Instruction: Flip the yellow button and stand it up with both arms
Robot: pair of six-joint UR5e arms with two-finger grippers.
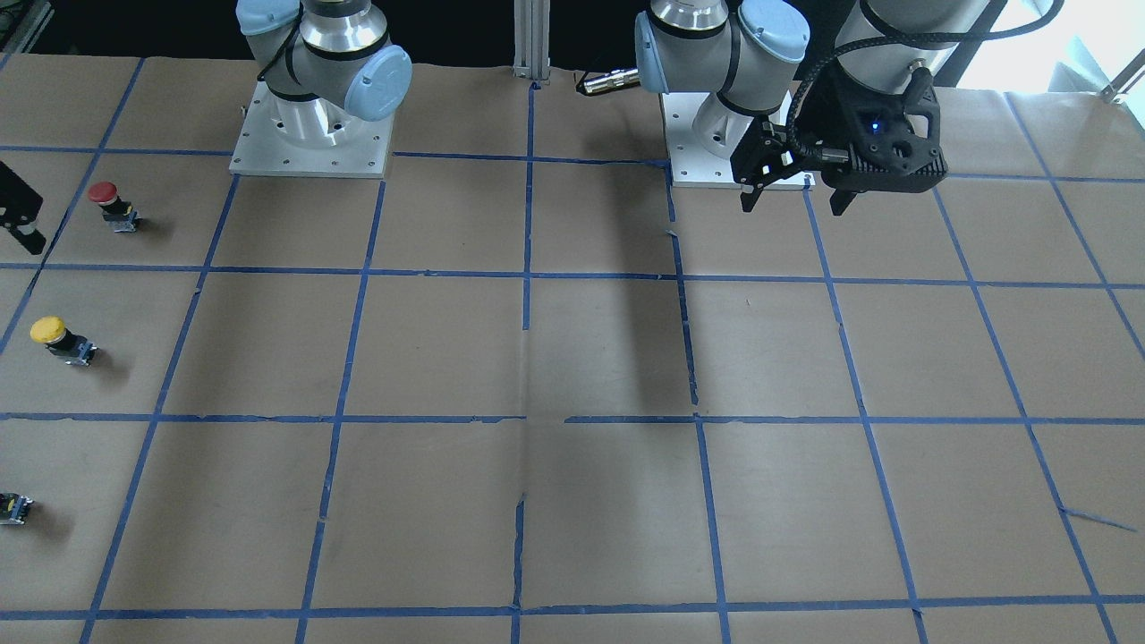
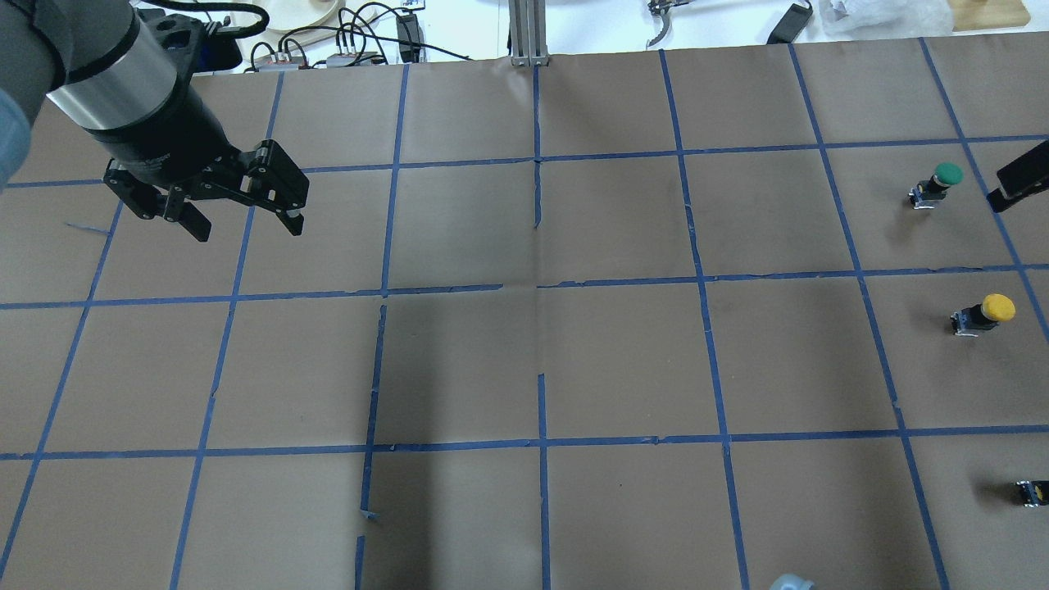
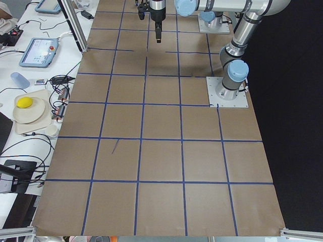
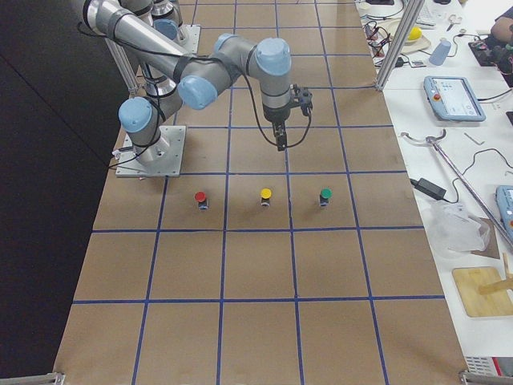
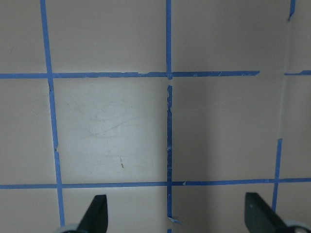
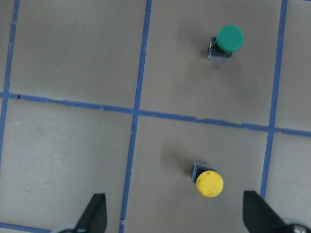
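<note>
The yellow button (image 2: 987, 311) stands cap up on the brown paper at the robot's far right. It also shows in the front view (image 1: 58, 338), the right side view (image 4: 265, 195) and the right wrist view (image 6: 209, 182). My right gripper (image 6: 177, 218) is open and empty and hovers above the table, with the yellow button below and between its fingers. Only one finger (image 2: 1020, 176) of it shows in the overhead view. My left gripper (image 2: 246, 225) is open and empty above the table's left side, far from the button. It also shows in the front view (image 1: 792, 192).
A red-capped button (image 1: 112, 204) stands on the robot's side of the yellow one, and a green-capped button (image 2: 942, 180) on the far side. Blue tape lines grid the paper. The arm bases (image 1: 309, 134) stand at the robot's edge. A metal post (image 2: 524, 33) stands at the far edge.
</note>
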